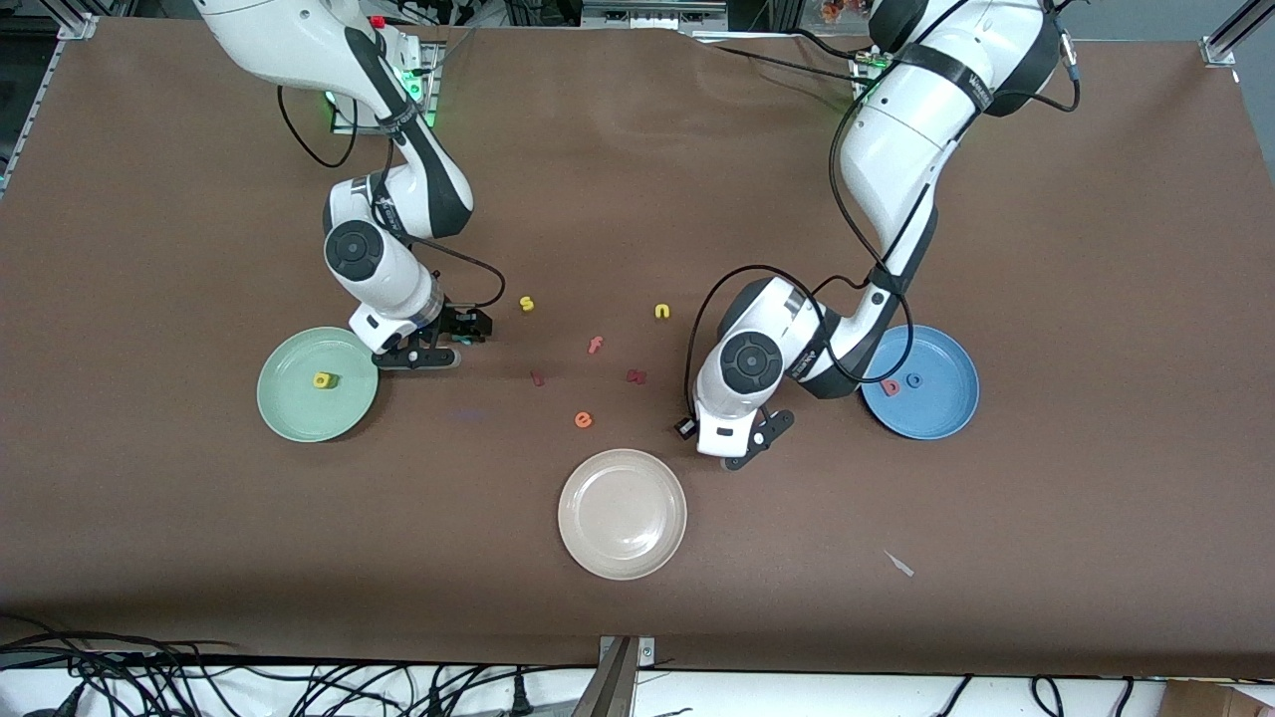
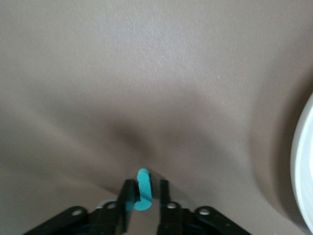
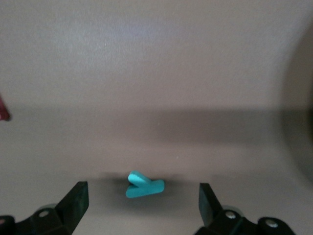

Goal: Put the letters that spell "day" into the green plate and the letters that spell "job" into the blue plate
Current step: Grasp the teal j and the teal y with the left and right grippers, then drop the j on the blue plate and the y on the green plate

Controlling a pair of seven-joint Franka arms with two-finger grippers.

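Matt brown table (image 1: 1046, 199), glossy cream plate (image 1: 598, 538), smooth teal letter (image 3: 144, 185)

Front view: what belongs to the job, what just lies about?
Job: green plate, yellow a; blue plate, salmon b, blue o; teal y at open right gripper; teal j in left gripper.
Stray: cream plate, yellow s, yellow n, orange f, orange e, dark red letters.

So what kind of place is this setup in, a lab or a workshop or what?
Most likely a robotics lab. Two white robot arms are bolted at one edge of a brown-covered table, an aluminium frame stands at its corners, and loose cables trail along the floor beside it.
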